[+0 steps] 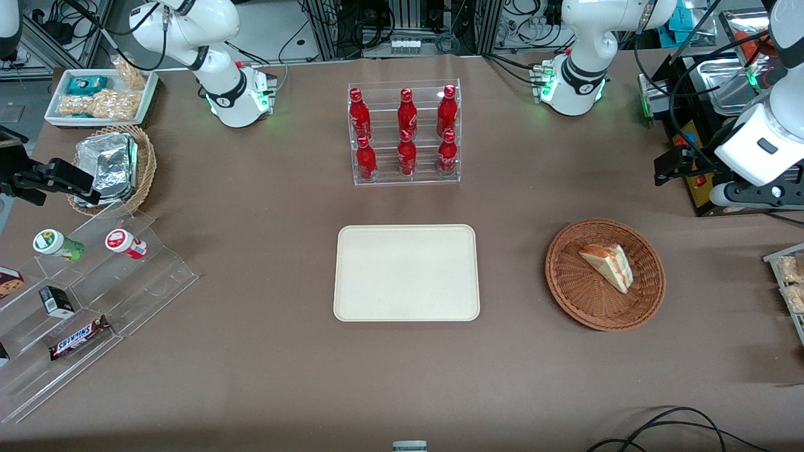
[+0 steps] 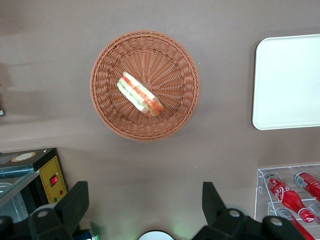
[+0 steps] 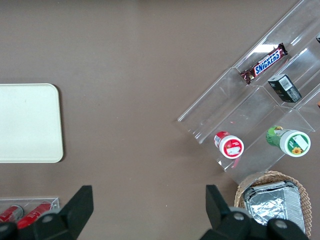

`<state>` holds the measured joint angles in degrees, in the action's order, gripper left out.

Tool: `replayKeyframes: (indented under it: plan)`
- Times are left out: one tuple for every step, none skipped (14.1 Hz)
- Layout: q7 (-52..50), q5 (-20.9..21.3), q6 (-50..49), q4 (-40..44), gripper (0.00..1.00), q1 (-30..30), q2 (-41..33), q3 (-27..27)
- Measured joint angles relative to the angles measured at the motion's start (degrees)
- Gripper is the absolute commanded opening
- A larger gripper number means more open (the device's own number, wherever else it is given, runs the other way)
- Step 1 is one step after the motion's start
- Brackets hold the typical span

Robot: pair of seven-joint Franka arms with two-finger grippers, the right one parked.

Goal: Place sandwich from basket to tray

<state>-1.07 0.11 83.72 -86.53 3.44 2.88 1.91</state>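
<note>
The bench [image 1: 264, 351], spread with a smooth brown cover, has wide bare stretches around the task's things. The tray [image 1: 406, 274], a flat cream rectangle with rounded corners and a low raised rim, sits at its middle with nothing on it, nearer the front camera than a clear rack of red bottles [image 1: 406, 132]. Well apart from the tray, toward the working arm's end, lies the basket [image 1: 575, 292], round, shallow, of reddish-brown woven wicker. The sandwich [image 1: 608, 265] rests in the basket near its centre: a pale bread wedge on its side, red-orange and green layers showing along the cut edge. The pincer [image 2: 145, 207] hangs released high above the bench, its fingers [image 2: 75, 205] spread wide, holding nothing
</note>
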Motion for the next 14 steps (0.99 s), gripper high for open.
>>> replayKeyframes:
  plan:
    - [0.00,0.00,0.00,0.11,1.00,0.00,0.00,0.00]
    - [0.00,-0.01,0.00,0.18,1.00,0.00,0.00,0.00]
    - [0.00,-0.01,0.00,0.23,1.00,0.00,0.00,0.00]
    - [0.00,-0.02,-0.01,0.27,1.00,0.00,0.00,0.00]
    - [0.00,-0.02,-0.04,0.30,1.00,-0.01,0.00,0.00]
    - [0.00,-0.02,-0.09,0.30,1.00,-0.01,0.02,0.00]
    - [0.00,-0.02,-0.15,0.30,1.00,-0.01,0.08,0.00]
    - [0.00,-0.02,-0.20,0.30,1.00,-0.01,0.19,0.00]
    - [0.00,-0.01,-0.21,0.30,1.00,-0.01,0.34,0.00]
    - [-0.01,-0.01,-0.21,0.30,1.00,-0.01,0.48,0.00]
    - [-0.06,-0.01,-0.20,0.30,1.00,-0.01,0.62,-0.01]
    - [-0.09,-0.01,-0.19,0.30,1.00,-0.03,0.79,-0.04]
    - [-0.10,-0.01,-0.20,0.30,1.00,-0.09,1.00,-0.11]
    - [-0.10,-0.01,-0.22,0.29,1.00,-0.16,1.31,-0.19]
